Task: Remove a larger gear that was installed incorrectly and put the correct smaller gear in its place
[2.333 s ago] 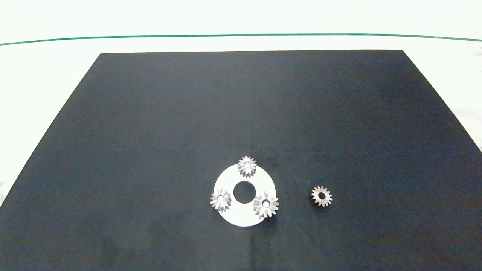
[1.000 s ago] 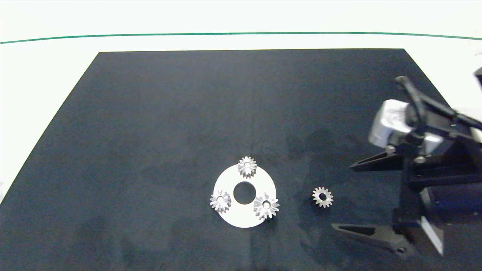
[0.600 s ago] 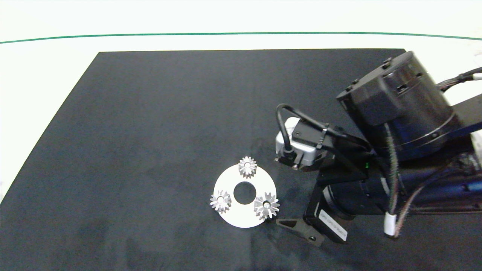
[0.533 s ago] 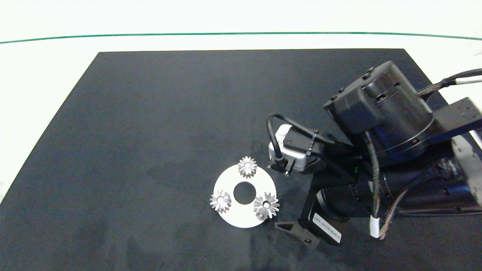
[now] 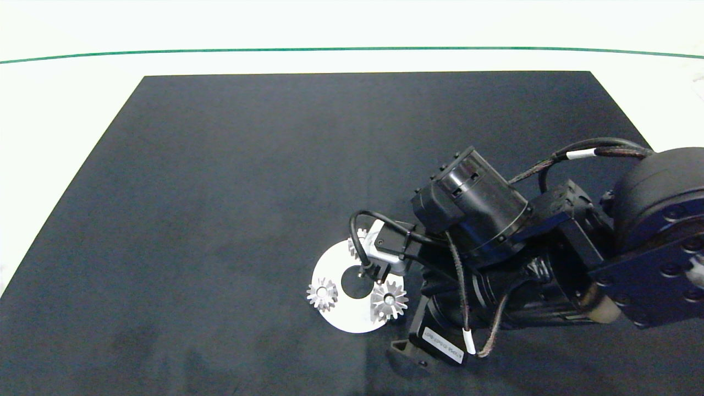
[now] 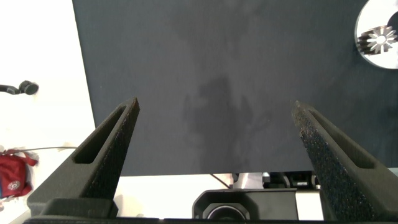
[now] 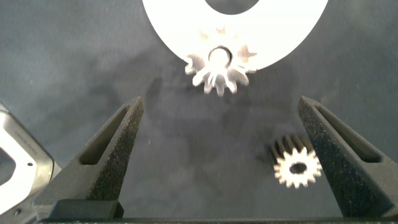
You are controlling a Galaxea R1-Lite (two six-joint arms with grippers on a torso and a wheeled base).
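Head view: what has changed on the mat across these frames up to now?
The right arm came in from the right and swept toward the white disc; its end effector now hangs open beside the larger gear, holding nothing. The arm now hides the smaller gear from above. The gears and disc lie as before. The left end effector is open off to the side.

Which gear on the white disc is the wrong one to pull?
Find the white disc on the black mat. Of its three gears, take the larger gear, on the disc's edge nearest the right hand, whose fingers stand open. Its long pointed teeth spread wider than its stubby-toothed neighbours'.
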